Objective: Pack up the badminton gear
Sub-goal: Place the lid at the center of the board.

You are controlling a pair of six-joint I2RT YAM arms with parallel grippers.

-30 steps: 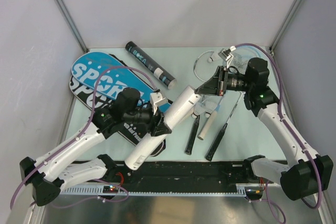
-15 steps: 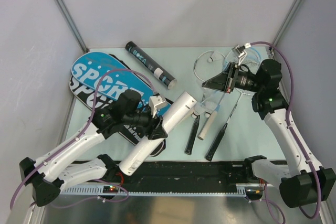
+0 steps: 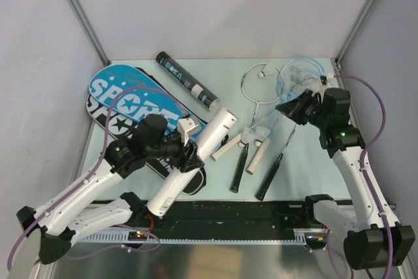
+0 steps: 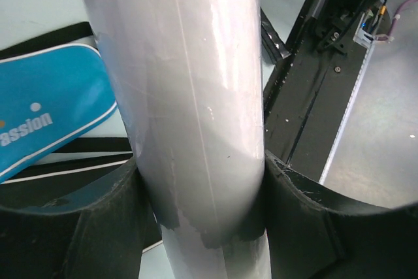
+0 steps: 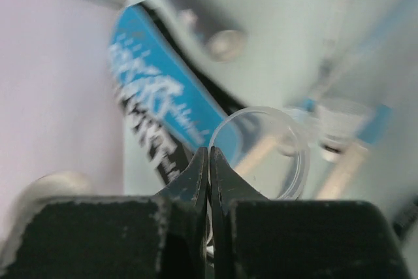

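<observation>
My left gripper [image 3: 187, 159] is shut on the white tube [image 3: 214, 132], which slants from mid-table toward the near rail. In the left wrist view the white tube [image 4: 196, 96] fills the gap between both fingers [image 4: 98, 227]. My right gripper [image 3: 287, 106] hovers at the right, over the racket shafts. Its jaws are pressed together on the rim of a clear round lid [image 5: 261, 155]. Several rackets [image 3: 258, 86] lie at centre right with their handles [image 3: 238, 168] toward me. A black tube [image 3: 187, 81] lies at the back. The blue SPORT bag [image 3: 124, 93] rests on a black bag [image 3: 103, 117] at the left.
The black base rail [image 3: 248, 213] runs along the near edge. Grey walls close in the back and both sides. A small white shuttlecock [image 3: 262, 72] lies inside one racket head. The left arm reaches across the bags' near end.
My right gripper has drawn back to the right, away from the white tube's upper end, with the clear lid in it. The left gripper has swung the tube steeper and slightly left.
</observation>
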